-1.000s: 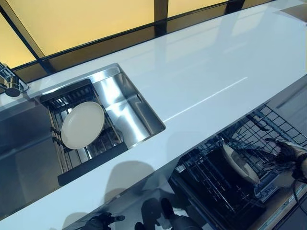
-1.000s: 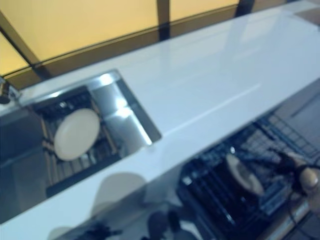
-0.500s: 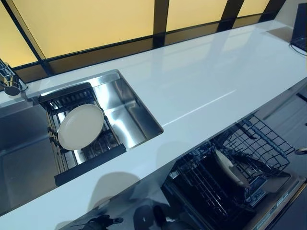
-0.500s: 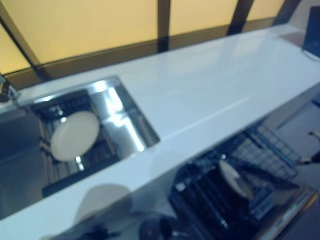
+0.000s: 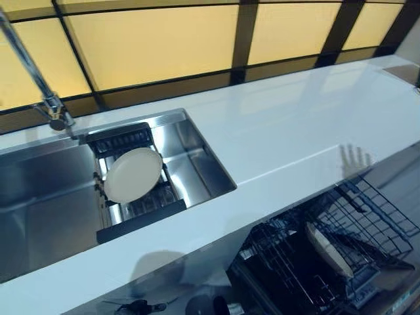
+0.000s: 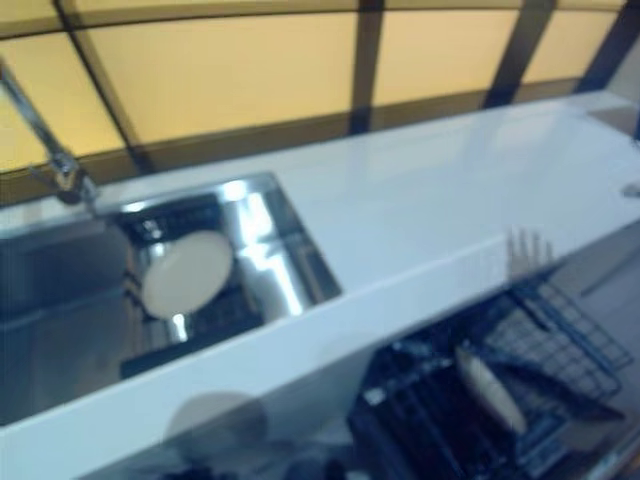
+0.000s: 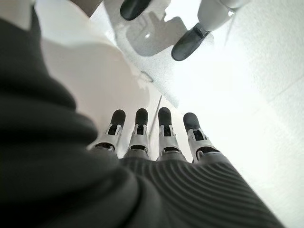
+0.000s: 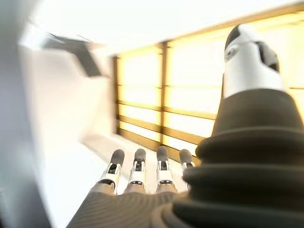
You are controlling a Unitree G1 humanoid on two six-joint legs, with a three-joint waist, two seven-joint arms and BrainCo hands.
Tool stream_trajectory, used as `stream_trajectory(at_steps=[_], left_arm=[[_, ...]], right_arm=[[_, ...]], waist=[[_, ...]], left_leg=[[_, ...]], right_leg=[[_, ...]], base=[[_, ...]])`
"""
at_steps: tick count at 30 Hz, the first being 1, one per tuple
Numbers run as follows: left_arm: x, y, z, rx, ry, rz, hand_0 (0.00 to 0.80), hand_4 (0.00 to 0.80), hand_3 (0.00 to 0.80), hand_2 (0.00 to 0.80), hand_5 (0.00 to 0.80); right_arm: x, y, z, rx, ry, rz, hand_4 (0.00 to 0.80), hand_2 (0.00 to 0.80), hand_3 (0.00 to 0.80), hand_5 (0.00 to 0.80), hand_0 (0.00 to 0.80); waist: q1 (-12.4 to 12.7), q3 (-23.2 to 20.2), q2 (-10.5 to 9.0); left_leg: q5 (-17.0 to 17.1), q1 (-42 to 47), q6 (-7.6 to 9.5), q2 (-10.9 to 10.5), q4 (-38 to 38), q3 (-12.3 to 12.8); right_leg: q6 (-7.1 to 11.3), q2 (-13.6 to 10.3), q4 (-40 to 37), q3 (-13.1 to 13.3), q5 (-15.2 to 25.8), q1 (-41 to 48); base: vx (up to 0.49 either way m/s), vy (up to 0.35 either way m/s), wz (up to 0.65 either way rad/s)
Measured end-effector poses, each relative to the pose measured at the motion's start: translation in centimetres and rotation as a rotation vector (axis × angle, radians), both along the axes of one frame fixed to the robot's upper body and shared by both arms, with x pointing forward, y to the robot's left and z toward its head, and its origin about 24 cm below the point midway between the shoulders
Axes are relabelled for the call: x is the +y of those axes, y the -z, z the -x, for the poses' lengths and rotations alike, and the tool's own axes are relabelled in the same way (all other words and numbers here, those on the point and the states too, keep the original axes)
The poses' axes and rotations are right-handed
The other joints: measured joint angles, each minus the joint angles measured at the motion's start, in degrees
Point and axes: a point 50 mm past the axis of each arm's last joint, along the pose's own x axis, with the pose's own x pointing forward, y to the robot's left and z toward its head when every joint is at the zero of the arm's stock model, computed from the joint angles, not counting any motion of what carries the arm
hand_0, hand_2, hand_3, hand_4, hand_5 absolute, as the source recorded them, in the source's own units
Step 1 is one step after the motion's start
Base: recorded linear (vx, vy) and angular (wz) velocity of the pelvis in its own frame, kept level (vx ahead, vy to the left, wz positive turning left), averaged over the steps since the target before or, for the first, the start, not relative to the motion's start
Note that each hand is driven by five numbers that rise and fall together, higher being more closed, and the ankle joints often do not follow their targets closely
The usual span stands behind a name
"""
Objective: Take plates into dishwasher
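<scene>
White counter (image 5: 289, 125); steel sink (image 5: 39, 190); faucet (image 5: 39, 85); yellow windows (image 5: 151, 39).

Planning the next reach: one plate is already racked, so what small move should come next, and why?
Probably swing a hand toward the plate resting in the sink rack. The dishwasher rack holds one plate already, and both the left hand and the right hand show straight fingers holding nothing, so either seems free to fetch it.

faucet (image 5: 29, 65): top running off the frame edge; dishwasher rack (image 5: 367, 223): right side being cut off; right eye view: blurring
</scene>
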Motion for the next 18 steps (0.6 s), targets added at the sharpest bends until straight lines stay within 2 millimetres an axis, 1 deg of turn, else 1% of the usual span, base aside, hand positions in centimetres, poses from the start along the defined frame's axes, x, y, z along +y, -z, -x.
stream_trajectory(at_steps=[2, 3, 4, 5, 7, 9, 10, 12, 13, 14, 15, 16, 17, 18], left_arm=[[0.0, 0.0, 0.0, 0.0, -0.005, 0.003, 0.0, 0.0, 0.0, 0.0, 0.0], [-0.1, 0.0, 0.1, 0.0, -0.007, 0.005, 0.0, 0.0, 0.0, 0.0, 0.0], [-0.1, 0.1, 0.1, 0.002, -0.007, 0.006, 0.0, 0.0, 0.0, 0.0, 0.0], [-0.1, 0.1, 0.2, 0.005, -0.008, 0.006, 0.0, 0.0, 0.0, 0.0, 0.0], [-0.3, 0.2, 0.3, 0.008, -0.009, 0.009, 0.0, 0.0, 0.0, 0.0, 0.0], [-0.4, 0.2, 0.4, 0.012, -0.01, 0.012, 0.0, 0.0, 0.0, 0.0, 0.0], [-0.4, 0.2, 0.4, 0.013, -0.01, 0.012, 0.0, 0.0, 0.0, 0.0, 0.0], [-0.3, 0.3, 0.5, 0.018, -0.013, 0.01, 0.0, 0.0, 0.0, 0.0, 0.0], [-0.3, 0.3, 0.5, 0.017, -0.014, 0.011, 0.0, 0.0, 0.0, 0.0, 0.0], [-0.3, 0.3, 0.4, 0.016, -0.014, 0.011, 0.0, 0.0, 0.0, 0.0, 0.0], [-0.3, 0.2, 0.4, 0.014, -0.015, 0.011, 0.0, 0.0, 0.0, 0.0, 0.0], [-0.2, 0.3, 0.5, 0.019, -0.018, 0.008, 0.0, 0.0, 0.0, 0.0, 0.0], [-0.2, 0.3, 0.5, 0.018, -0.018, 0.009, 0.0, 0.0, 0.0, 0.0, 0.0], [-0.2, 0.3, 0.5, 0.019, -0.018, 0.009, 0.0, 0.0, 0.0, 0.0, 0.0]], right_arm=[[1.5, -0.5, -0.9, -0.001, -0.047, 0.026, 0.0, 0.0, 0.0, 0.0, 0.0], [2.2, -0.7, -1.4, 0.0, -0.068, 0.038, 0.0, 0.0, 0.0, 0.0, 0.0], [2.9, -1.0, -1.9, 0.004, -0.09, 0.053, 0.0, 0.0, 0.0, 0.0, 0.0], [3.6, -1.2, -2.3, 0.007, -0.107, 0.076, 0.0, 0.0, 0.0, 0.0, 0.0], [5.0, -1.7, -3.0, 0.019, -0.139, 0.125, 0.0, 0.0, 0.0, 0.0, 0.0], [6.4, -2.1, -3.7, 0.038, -0.181, 0.146, 0.0, 0.0, 0.0, 0.0, 0.0], [7.0, -2.2, -3.9, 0.046, -0.202, 0.154, 0.0, 0.0, 0.0, 0.0, 0.0], [8.3, -2.1, -4.7, 0.062, -0.251, 0.157, 0.0, 0.0, 0.0, 0.0, 0.0], [9.1, -2.0, -5.0, 0.065, -0.286, 0.151, 0.0, 0.0, 0.0, 0.0, 0.0], [9.5, -1.8, -5.2, 0.067, -0.301, 0.147, 0.0, 0.0, 0.0, 0.0, 0.0], [10.1, -1.5, -5.4, 0.08, -0.33, 0.144, 0.0, 0.0, 0.0, 0.0, 0.0], [11.1, -0.9, -5.9, 0.103, -0.371, 0.133, 0.0, 0.0, 0.0, 0.0, 0.0], [11.7, -0.4, -6.1, 0.127, -0.394, 0.132, 0.0, 0.0, 0.0, 0.0, 0.0], [12.4, 0.1, -6.5, 0.149, -0.421, 0.124, 0.0, 0.0, 0.0, 0.0, 0.0]], waist=[[1.4, 0.0, 0.04], [2.3, 0.0, 0.06], [2.4, 0.1, 0.1], [3.1, 0.1, 0.1], [4.4, 0.1, 0.08], [5.7, 0.2, 0.03], [6.7, 0.2, -0.06], [7.1, 0.4, -0.3], [7.8, 0.5, -0.5], [8.0, 0.6, -0.64], [8.9, 0.8, -0.87], [8.9, 1.1, -1.29], [9.3, 1.3, -1.53], [10.0, 1.4, -1.75]], left_leg=[[0.2, 0.1, -0.04, 0.0, 0.0, -0.4], [0.3, 0.0, -0.04, -0.1, 0.0, -0.9], [0.4, 0.0, -0.02, -0.1, 0.0, -1.7], [0.4, 0.1, -0.01, -0.1, 0.0, -2.1], [0.6, 0.1, -0.02, -0.2, 0.0, -3.0], [0.7, 0.2, -0.08, -0.2, 0.0, -3.5], [0.8, 0.1, -0.08, -0.2, 0.0, -4.1], [0.9, 0.2, -0.12, -0.2, 0.0, -4.7], [1.0, 0.1, -0.11, -0.2, 0.0, -5.0], [1.0, 0.1, -0.12, -0.2, 0.0, -5.2], [1.1, 0.0, -0.13, -0.3, 0.0, -5.7], [1.2, 0.2, -0.13, -0.3, 0.0, -6.4], [1.2, 0.1, -0.13, -0.3, 0.0, -6.6], [1.3, 0.1, -0.12, -0.4, 0.1, -6.9]], right_leg=[[-0.02, 0.0, 0.0, -0.4, 0.0, 0.2], [-0.01, -0.1, 0.0, -0.9, -0.1, 0.4], [-0.04, -0.1, 0.0, -1.6, -0.2, 0.6], [0.02, -0.2, 0.0, -2.0, -0.4, 0.9], [-0.07, -0.3, 0.0, -3.0, -0.5, 1.2], [-0.15, -0.3, 0.0, -3.4, -0.6, 1.5], [-0.18, -0.5, 0.0, -4.1, -0.7, 1.7], [-0.17, -0.5, 0.0, -4.7, -0.9, 2.0], [-0.19, -0.6, 0.0, -5.0, -0.9, 2.0], [-0.2, -0.6, 0.0, -5.1, -0.9, 2.0], [-0.21, -0.8, 0.0, -5.6, -1.0, 2.1], [-0.22, -0.8, 0.0, -6.3, -1.2, 2.6], [-0.2, -0.8, 0.0, -6.4, -1.3, 2.6], [-0.19, -0.9, 0.0, -6.8, -1.4, 2.8]], base=[[0.019, 0.06, 0.16], [0.018, 0.049, 0.28], [0.016, 0.047, 0.29], [0.016, 0.047, 0.27], [0.018, 0.041, 0.22], [0.026, 0.039, 0.18], [0.029, 0.041, 0.24], [0.022, 0.038, 0.19], [0.025, 0.036, 0.1], [0.031, 0.034, 0.14], [0.042, 0.042, 0.23], [0.032, 0.042, 0.23], [0.03, 0.048, 0.24], [0.02, 0.047, 0.18]])
